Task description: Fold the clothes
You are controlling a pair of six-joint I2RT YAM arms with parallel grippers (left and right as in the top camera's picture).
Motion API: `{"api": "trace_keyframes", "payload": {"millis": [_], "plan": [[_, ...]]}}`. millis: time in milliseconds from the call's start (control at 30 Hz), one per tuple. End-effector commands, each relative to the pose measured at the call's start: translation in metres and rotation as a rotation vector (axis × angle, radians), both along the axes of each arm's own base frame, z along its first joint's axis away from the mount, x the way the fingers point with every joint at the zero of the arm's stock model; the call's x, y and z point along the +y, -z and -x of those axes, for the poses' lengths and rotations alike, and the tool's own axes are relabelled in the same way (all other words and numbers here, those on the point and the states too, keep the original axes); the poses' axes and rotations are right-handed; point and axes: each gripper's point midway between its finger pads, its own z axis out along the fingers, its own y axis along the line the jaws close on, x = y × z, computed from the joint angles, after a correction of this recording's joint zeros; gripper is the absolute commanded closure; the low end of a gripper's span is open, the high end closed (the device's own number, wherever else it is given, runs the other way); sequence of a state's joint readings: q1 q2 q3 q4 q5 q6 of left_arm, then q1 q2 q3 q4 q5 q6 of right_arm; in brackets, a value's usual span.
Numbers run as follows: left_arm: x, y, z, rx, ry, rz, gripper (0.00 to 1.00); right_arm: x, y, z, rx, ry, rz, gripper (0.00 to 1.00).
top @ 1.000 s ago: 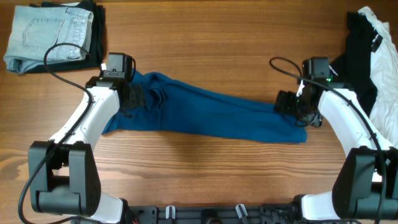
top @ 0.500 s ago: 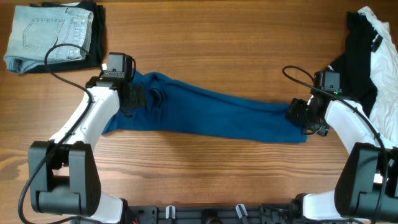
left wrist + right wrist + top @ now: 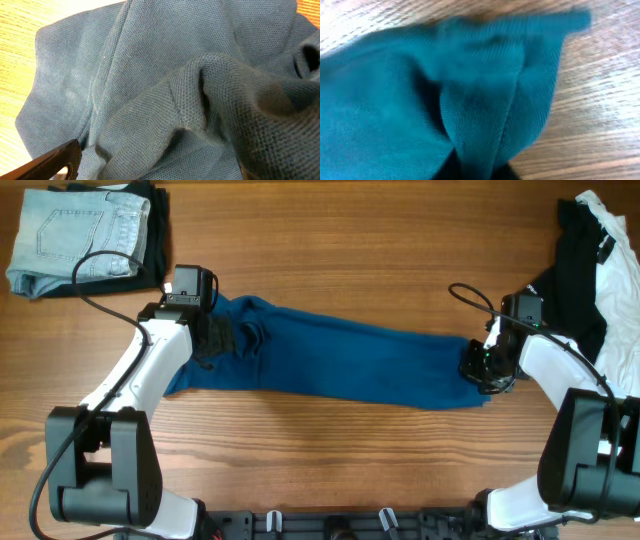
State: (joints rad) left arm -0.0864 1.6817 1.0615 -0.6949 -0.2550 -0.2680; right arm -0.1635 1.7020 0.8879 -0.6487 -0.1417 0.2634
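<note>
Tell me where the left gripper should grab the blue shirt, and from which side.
Take the raised fold at the left end of the blue shirt, from straight above. The cloth there bunches into a ridge between the open jaws of the left gripper; elsewhere it lies flat.

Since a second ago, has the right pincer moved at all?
Yes. The right pincer moved down to the blue garment, and now pinches the garment's right end.
</note>
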Motion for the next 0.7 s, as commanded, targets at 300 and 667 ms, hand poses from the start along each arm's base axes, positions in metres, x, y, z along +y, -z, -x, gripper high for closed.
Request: {"api": "trace_keyframes", "payload": {"millis": [300, 667], "plan": [[0.015, -0.005, 0.000, 0.002, -0.053, 0.014, 0.00, -0.056, -0.072, -0.071, -0.204, -0.072, -0.005, 0.96], [0.051, -0.072, -0.009, -0.148, -0.144, 0.019, 0.00, -0.090, -0.118, -0.090, -0.313, -0.094, 0.006, 0.96]]}}
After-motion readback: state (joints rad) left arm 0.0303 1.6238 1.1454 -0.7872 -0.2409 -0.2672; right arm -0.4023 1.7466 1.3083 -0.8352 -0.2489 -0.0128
